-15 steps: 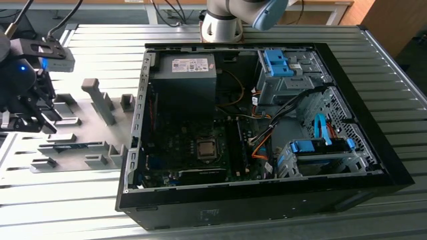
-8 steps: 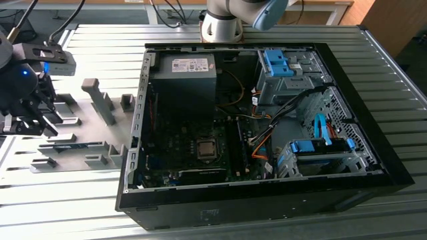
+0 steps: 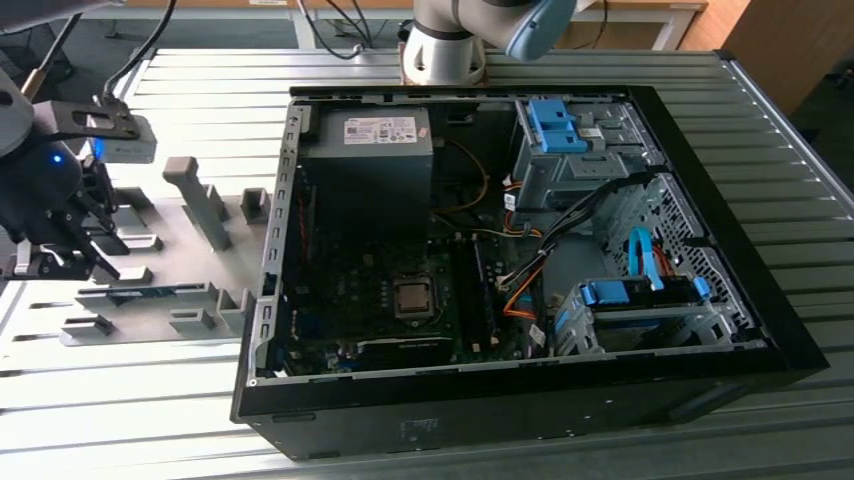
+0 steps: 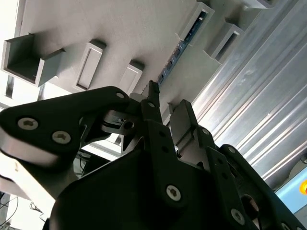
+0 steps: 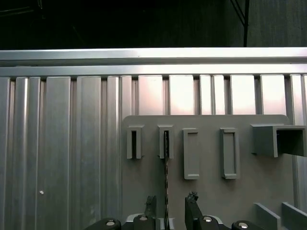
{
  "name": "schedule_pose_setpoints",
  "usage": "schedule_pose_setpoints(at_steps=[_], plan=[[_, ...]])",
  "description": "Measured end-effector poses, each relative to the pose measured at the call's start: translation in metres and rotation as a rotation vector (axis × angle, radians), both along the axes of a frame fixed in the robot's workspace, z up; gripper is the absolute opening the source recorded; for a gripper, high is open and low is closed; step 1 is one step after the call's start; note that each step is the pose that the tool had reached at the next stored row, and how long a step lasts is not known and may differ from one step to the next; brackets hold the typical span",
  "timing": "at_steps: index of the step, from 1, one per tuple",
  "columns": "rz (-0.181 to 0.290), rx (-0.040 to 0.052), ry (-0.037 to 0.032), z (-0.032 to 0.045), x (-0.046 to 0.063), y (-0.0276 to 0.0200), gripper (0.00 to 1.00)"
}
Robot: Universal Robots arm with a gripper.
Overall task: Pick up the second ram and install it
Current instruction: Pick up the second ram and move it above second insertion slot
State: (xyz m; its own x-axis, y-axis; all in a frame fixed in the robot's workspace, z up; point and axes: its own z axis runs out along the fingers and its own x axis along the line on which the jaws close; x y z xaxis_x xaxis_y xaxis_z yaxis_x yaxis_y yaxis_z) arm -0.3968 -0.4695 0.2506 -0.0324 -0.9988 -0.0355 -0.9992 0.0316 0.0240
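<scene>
The second ram (image 3: 144, 293) is a thin blue stick standing on edge in a slot of the grey fixture plate (image 3: 160, 215), at the exterior view's left. It shows edge-on as a dark thin line (image 5: 166, 177) in the first wrist view and as a blue strip (image 4: 181, 45) in the second wrist view. My black gripper (image 3: 78, 262) hovers over the end of the stick. It is open (image 5: 171, 205), with one fingertip (image 5: 151, 203) on each side of the stick's line. The fingertips (image 4: 153, 93) hold nothing.
An open computer case (image 3: 747, 300) lies at the centre, with its motherboard (image 3: 400, 300) and memory slots (image 3: 475, 290) exposed. Grey fixture blocks (image 3: 200, 200) stand up from the plate near the gripper. A ribbed metal table (image 3: 134, 400) lies underneath. The arm's base (image 3: 441, 50) stands behind the case.
</scene>
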Motion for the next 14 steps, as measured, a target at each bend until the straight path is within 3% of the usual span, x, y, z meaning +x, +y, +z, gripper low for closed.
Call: schedule_pose_setpoints(at_steps=[5,14], plan=[[0.000,0.0000,-0.0001,-0.0080,-0.0001,-0.0030,0.37],[0.000,0.0000,0.0000,-0.0087,0.0000,-0.0030,0.37]])
